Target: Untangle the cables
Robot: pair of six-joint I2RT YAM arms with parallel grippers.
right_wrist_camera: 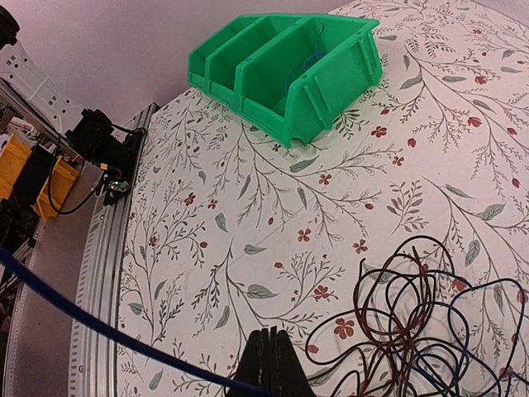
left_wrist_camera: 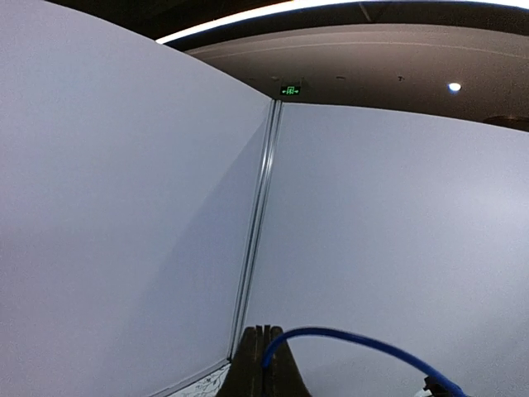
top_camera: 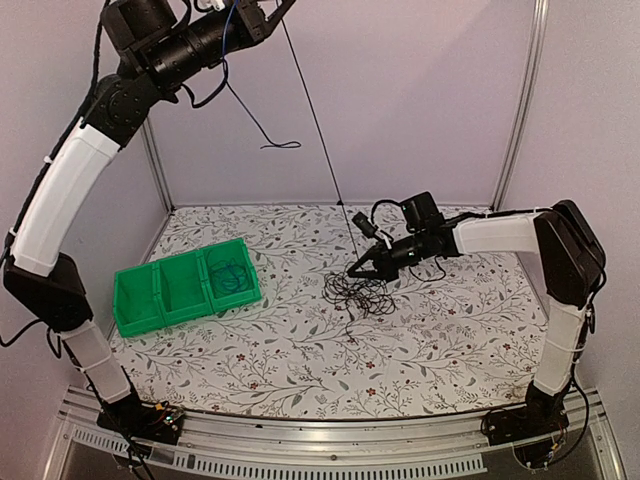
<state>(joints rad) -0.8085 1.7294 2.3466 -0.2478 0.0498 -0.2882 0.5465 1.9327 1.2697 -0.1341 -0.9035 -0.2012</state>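
Broadly, the flowered surface (top_camera: pixel 300 370) lies open along its near edge and across its right side. The green bin (top_camera: pixel 165 318) sits close to the left edge, with a thin coil (top_camera: pixel 230 275) in its right compartment. The black cables (top_camera: pixel 360 295) form a loose tangle mid-surface, apart from the bin. The right fingers (top_camera: pixel 358 270) sit low at the tangle's far-left rim, clenched on the blue cable (right_wrist_camera: pixel 83 318), which runs up taut. High above the surface, left of the middle, the left fingers (left_wrist_camera: pixel 258 364) are clenched on the blue cable too.
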